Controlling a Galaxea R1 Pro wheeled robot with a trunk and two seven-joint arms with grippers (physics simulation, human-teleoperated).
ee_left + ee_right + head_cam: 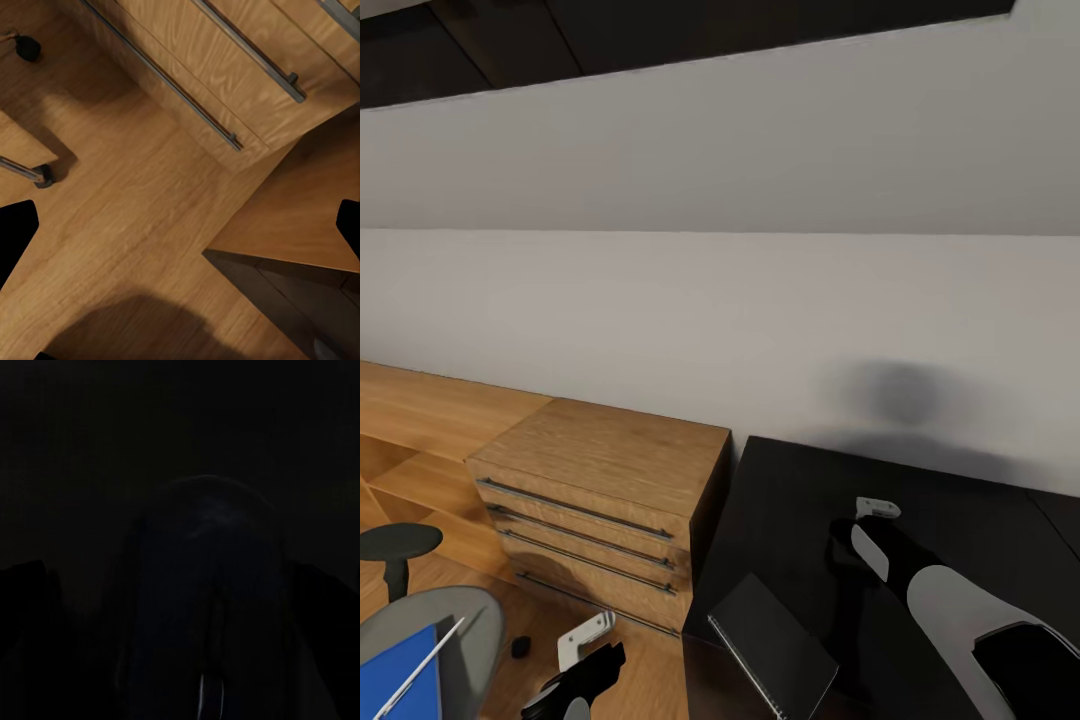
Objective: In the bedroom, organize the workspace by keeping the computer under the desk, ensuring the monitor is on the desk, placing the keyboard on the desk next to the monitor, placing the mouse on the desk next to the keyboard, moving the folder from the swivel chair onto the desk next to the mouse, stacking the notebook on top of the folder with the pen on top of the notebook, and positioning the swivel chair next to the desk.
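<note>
My right end effector (872, 522) rests low on the black tabotop (960, 500), fingers hidden; the dark wrist view faintly shows a rounded mouse (206, 607) between them, grip unclear. Just beside it toward me, the notebook (775, 645) overhangs the edge. My left end effector (585, 650), jaws apart, hovers over floor (135, 225) near the wooden drawer unit (600, 500). Beyond it, cropped: swivel chair (470, 620), blue folder (400, 675), pen (420, 665).

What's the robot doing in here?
It is tidying a desk. Its right hand hovers over the black desk, not far from the notebook at the desk's edge. Its left hand hangs open above the floor. The blue folder and pen lie on the swivel chair.
</note>
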